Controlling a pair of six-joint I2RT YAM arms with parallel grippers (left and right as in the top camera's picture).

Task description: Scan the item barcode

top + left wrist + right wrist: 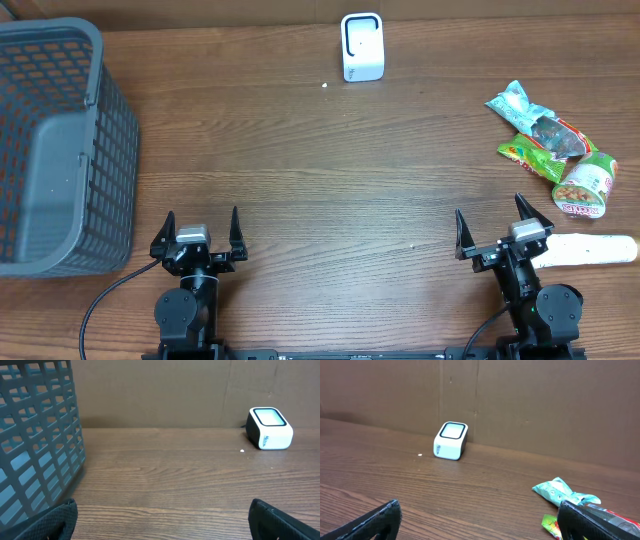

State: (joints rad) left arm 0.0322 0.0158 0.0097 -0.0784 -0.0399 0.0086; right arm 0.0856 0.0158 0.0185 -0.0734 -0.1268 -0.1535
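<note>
At far right, crinkled green packets [532,153], left tool [202,216] and right tool [488,207] agape

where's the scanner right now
Overhead view: the white scanner sits at the table's far edge near the middle, basket far to its left, snack packets to its right.

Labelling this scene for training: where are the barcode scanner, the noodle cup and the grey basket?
barcode scanner [362,45]: overhead view, its pale window.
noodle cup [586,186]: overhead view, middle of its body.
grey basket [112,170]: overhead view, its right mesh wall.
</note>
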